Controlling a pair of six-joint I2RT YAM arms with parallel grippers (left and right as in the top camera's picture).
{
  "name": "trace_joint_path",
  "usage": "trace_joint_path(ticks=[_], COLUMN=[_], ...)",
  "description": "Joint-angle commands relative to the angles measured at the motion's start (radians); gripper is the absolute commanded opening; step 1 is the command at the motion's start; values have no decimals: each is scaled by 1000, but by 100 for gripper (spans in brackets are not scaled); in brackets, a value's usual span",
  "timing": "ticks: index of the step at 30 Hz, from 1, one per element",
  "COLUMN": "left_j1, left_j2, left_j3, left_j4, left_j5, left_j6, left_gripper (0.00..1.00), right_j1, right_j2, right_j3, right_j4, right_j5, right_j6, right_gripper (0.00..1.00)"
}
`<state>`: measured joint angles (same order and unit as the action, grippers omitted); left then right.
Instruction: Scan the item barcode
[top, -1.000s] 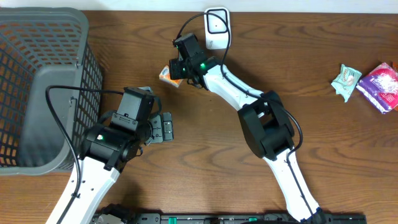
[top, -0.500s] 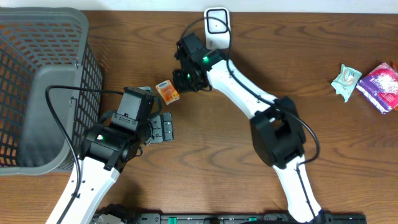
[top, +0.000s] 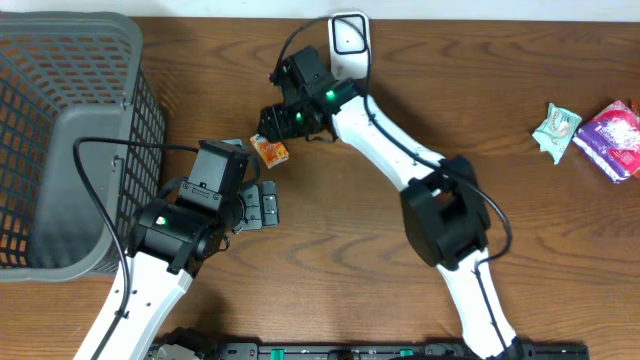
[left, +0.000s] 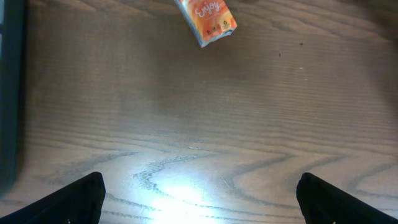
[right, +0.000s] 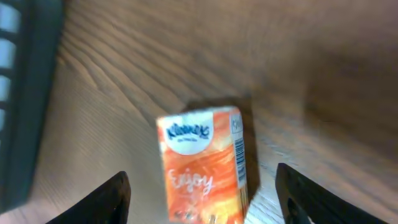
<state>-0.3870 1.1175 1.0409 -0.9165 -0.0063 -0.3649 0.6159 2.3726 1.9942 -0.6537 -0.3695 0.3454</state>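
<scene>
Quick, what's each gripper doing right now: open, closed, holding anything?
Left gripper: open, nothing between its fingers.
Right gripper: open, fingers still above the orange tissue pack, not gripping it.

A mock shop checkout: grey basket (top: 62, 215), white scanner (top: 348, 42) and packaged goods (top: 610, 128) on a wooden table (top: 330, 280).

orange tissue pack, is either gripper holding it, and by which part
Nothing is held. The orange tissue pack lies on the table below the open fingers of the right gripper, touching neither; the left gripper is open and empty.
</scene>
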Motion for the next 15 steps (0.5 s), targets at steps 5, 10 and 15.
trace_joint_path(ticks=[5,10,15], left_j1=[4,5,5], left_j2=[1,1,1], left_j3=[1,1,1], left_j4=[-3,-3,-3], left_j5=[-5,-5,-5], left_j6=[13,13,13], left_gripper=[98,98,98], right_j1=[21,21,14], right_j2=[101,108,107], right_j3=[1,1,1], right_j4=[-6,-18,-32], right_j5=[-86,-87,-193], right_j6=[-25,-25,-14], right_gripper=[56,29,1])
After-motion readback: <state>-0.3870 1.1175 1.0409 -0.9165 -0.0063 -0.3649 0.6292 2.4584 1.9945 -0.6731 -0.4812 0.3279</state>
